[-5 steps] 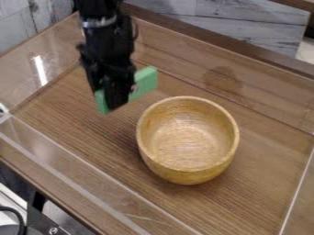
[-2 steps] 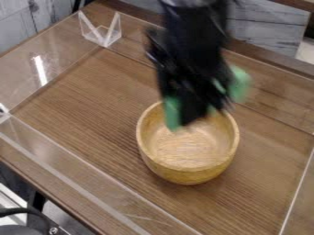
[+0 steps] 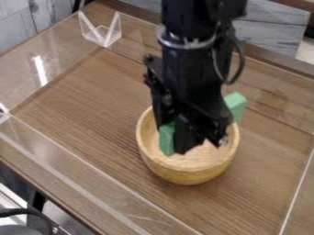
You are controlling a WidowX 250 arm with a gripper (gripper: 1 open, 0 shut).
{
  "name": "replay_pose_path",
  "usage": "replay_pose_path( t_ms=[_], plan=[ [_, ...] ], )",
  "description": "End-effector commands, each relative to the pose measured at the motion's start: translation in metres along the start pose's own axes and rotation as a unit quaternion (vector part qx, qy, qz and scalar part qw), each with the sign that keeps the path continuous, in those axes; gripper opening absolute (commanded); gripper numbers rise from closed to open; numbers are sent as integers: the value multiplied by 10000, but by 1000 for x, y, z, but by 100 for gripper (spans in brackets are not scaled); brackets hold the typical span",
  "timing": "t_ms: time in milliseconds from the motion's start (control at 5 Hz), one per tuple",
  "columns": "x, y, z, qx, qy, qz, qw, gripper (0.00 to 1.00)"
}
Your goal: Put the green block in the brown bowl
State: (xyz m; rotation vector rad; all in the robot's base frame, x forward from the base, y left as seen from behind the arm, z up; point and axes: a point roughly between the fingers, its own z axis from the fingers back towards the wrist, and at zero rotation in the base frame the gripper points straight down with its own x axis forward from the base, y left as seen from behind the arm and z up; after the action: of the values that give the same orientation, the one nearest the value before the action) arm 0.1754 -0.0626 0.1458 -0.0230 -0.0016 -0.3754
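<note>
My black gripper [image 3: 194, 128] hangs straight down over the brown bowl [image 3: 166, 163], shut on the green block [image 3: 233, 105]. The block lies crosswise in the fingers: one bright green end sticks out to the right above the bowl's rim, the other end shows lower left inside the bowl's opening. The arm hides the block's middle and much of the bowl's inside. The light tan wooden bowl stands on the wood-grain table, right of centre.
A clear plastic barrier [image 3: 50, 138] rims the table's left and front sides. A small clear stand [image 3: 99, 27] sits at the back left. Wood-grain tabletop [image 3: 86, 101] stretches left of the bowl.
The gripper carried the green block from left of the bowl rightwards to above the bowl's opening. Over the last half second it moved down towards the bowl.
</note>
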Motion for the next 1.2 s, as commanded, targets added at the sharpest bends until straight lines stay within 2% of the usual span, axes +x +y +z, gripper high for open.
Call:
replay_pose_path(
  t_ms=[0, 200, 400, 600, 800, 1000],
  plan=[
    [9, 8, 23, 133, -434, 279, 9986, 0],
    [10, 16, 32, 240, -601, 459, 9968, 0],
    [11, 21, 28, 333, -737, 513, 9954, 0],
    [9, 24, 11, 391, -766, 454, 9953, 0],
    [12, 31, 18, 486, -900, 567, 9931, 0],
    [13, 32, 12, 474, -920, 549, 9931, 0]
  ],
)
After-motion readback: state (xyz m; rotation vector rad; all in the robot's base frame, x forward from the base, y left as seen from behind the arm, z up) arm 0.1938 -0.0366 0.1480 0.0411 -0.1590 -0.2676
